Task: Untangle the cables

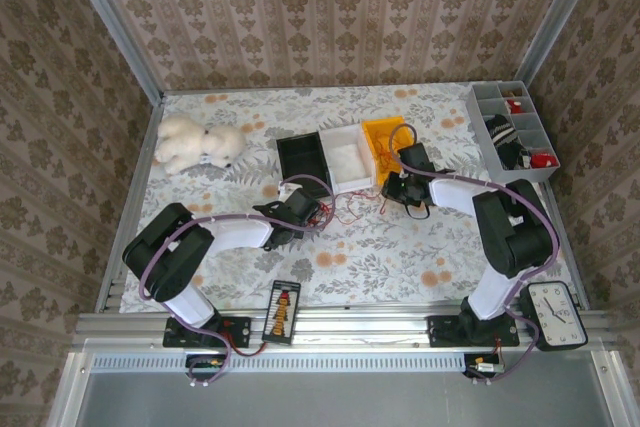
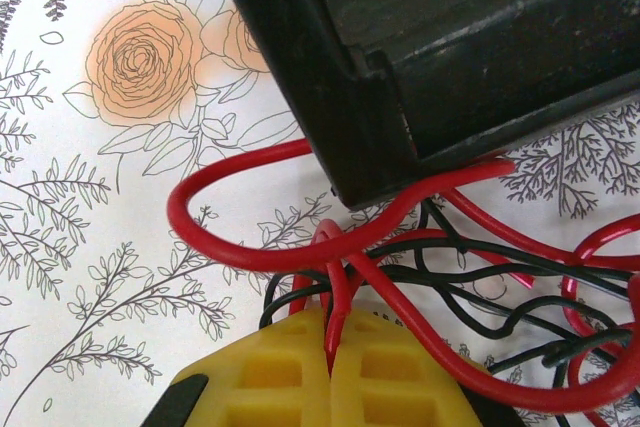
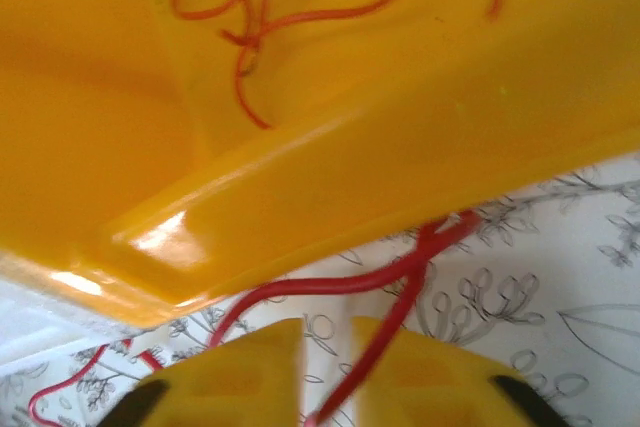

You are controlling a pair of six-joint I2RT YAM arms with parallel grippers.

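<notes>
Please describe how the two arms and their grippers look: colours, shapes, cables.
The left arm and right arm have bulky black joints and white links; a purple-grey cable loops along each. The left gripper and right gripper have blunt yellow fingers; the left ones show a square grid.

You are working in a robotics test cell dressed up as a home. Brown damask wallpaper panels [image 1: 330,7] hang inside a bare aluminium frame [image 1: 108,17]. A floral-print cloth [image 1: 400,247] covers the table, with a white plush toy [image 1: 195,142] on it. A white-faced analogue clock [image 1: 556,314] rests at the slotted aluminium mounting rail [image 1: 340,322].
</notes>
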